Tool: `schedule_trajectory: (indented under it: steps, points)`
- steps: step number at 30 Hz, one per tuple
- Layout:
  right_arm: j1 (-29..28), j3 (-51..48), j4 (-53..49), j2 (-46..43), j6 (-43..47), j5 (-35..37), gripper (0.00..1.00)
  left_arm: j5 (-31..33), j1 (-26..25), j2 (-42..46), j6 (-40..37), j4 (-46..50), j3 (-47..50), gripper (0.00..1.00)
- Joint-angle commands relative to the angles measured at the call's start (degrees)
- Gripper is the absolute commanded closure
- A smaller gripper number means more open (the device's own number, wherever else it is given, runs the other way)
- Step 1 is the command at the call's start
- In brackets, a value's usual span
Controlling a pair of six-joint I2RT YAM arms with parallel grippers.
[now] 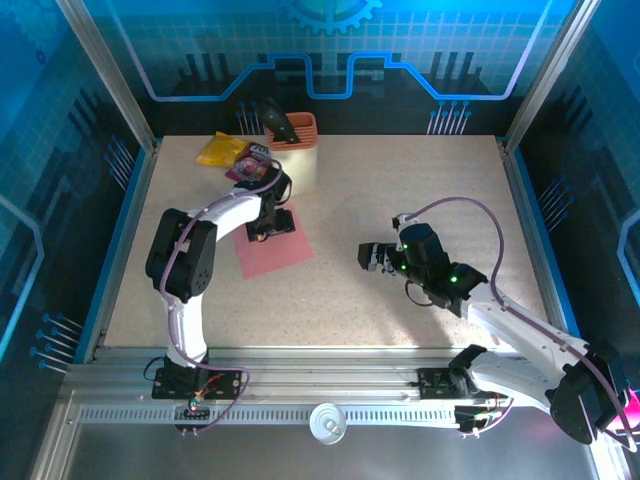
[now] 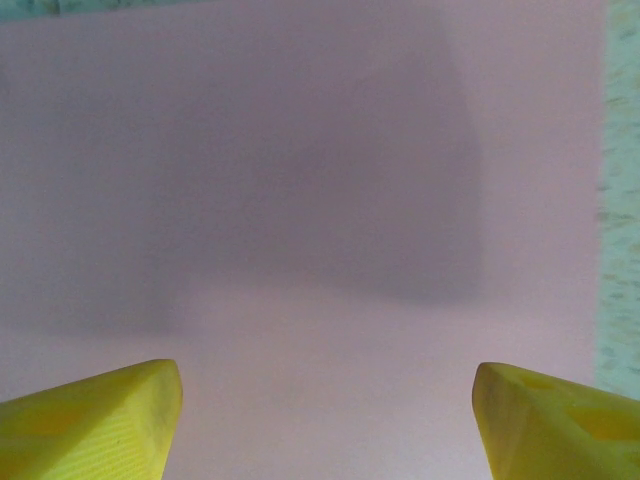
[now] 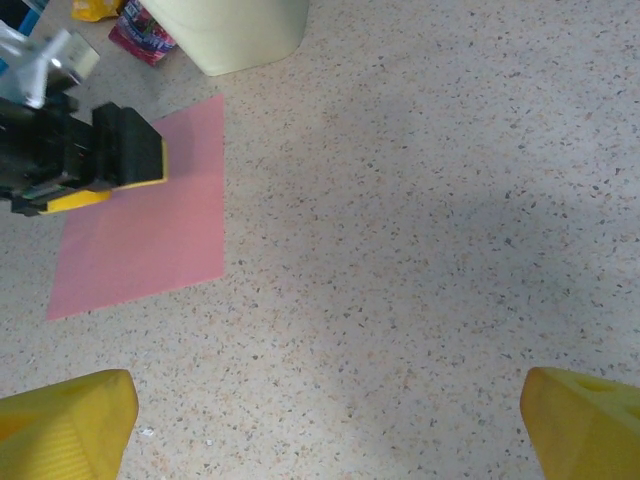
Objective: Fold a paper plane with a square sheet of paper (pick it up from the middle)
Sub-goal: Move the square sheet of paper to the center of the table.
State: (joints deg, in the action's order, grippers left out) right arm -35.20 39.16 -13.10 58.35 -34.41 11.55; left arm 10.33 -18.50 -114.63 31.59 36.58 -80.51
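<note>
The square sheet of paper (image 1: pixel 278 252) lies flat and unfolded on the counter (image 1: pixel 420 180). The left end effector (image 1: pixel 272 222) sits over the far part of the sheet, its yellow fingers (image 2: pixel 100 420) spread wide apart with nothing between them but the flat paper. The right end effector (image 1: pixel 368 257) is open and empty, well to the right of the sheet. A cream-white bin with an orange rim (image 1: pixel 292 140) stands beyond the sheet.

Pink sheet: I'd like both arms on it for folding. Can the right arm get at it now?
Probably yes. Bare table lies between the open right gripper and the sheet, whose facing edge is free; the left gripper is over its far part.
</note>
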Motion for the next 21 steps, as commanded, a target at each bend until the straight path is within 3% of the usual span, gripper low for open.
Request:
schedule_trajectory:
  steps: [1,11,21]
  points:
    - [-0.81,-0.88,-1.86,-2.46,-1.06,-0.13,0.01,1.95,-0.21,-0.65,0.59,2.47,0.83,0.22]
    - [-0.89,1.39,-5.97,-3.48,0.49,1.02,0.01,0.35,-5.04,2.62,-0.61,-0.78,11.08,0.2]
    - [-0.76,-2.77,-1.84,-11.05,0.14,4.52,0.01,-0.24,-16.16,12.28,-0.09,-5.16,23.73,0.19]
